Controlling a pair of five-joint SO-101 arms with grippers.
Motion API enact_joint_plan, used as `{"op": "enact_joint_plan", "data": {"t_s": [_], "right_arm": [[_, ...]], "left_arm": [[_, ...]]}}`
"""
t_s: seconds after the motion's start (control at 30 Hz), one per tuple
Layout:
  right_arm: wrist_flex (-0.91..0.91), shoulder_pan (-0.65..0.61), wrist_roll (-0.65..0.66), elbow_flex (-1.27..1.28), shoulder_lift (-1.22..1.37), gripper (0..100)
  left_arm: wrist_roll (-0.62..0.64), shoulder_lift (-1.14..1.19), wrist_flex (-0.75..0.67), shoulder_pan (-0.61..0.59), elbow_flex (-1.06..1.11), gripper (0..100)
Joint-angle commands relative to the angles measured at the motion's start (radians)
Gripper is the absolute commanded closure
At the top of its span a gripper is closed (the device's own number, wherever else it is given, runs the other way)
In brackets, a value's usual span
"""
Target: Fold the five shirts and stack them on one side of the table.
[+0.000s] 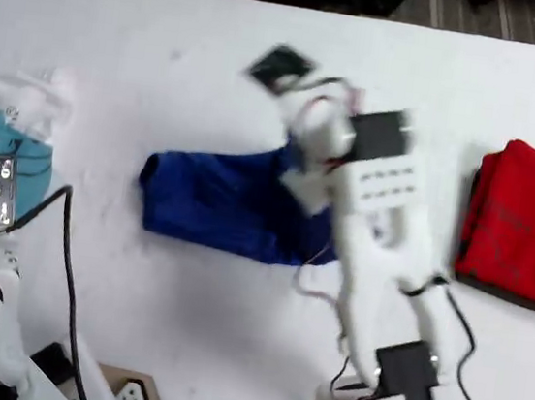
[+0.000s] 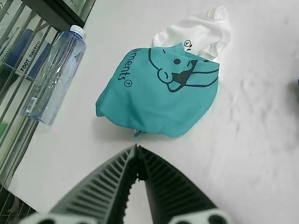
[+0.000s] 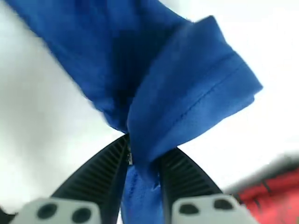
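- One red shirt (image 1: 523, 227) is folded at the table's (image 1: 164, 324) right edge.
- The blue shirt (image 1: 228, 205), mid-table, is pinched by the right claw (image 3: 142, 151).
- A teal shirt (image 2: 159, 88) and a white shirt (image 2: 201, 30) are left crumpled at the left edge, near the closed, empty left claw (image 2: 137, 151).

- The white bench (image 1: 140, 282) carries the clothes.
- A blue shirt (image 1: 218, 204) lies bunched near its middle.
- A folded red shirt (image 1: 524, 222) lies at one side.
- A teal shirt (image 2: 159, 93) lies at the opposite side, touching a white shirt (image 2: 201, 32).
- A black cable (image 1: 68, 273) crosses the near part.
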Motion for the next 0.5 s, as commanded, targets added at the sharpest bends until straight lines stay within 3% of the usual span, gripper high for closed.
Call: {"op": "enact_joint_plan", "data": {"t_s": [0.0,0.13,0.27,0.47], "right_arm": [[-0.041,-0.186,-0.103,-0.020,-0.015,97.8],[-0.174,-0.302,-0.163,-0.060,0.077,97.8],[-0.278,-0.328,-0.236,-0.140,0.216,97.8],[-0.266,-0.344,-0.269,-0.347,0.446,97.8]], "left_arm": [[0.002,-0.005,-0.002,0.012,-0.005,97],[0.002,-0.005,-0.002,0.012,-0.005,97],[0.002,-0.005,0.000,0.012,-0.003,97],[0.002,-0.005,0.006,0.012,-0.003,97]]}}
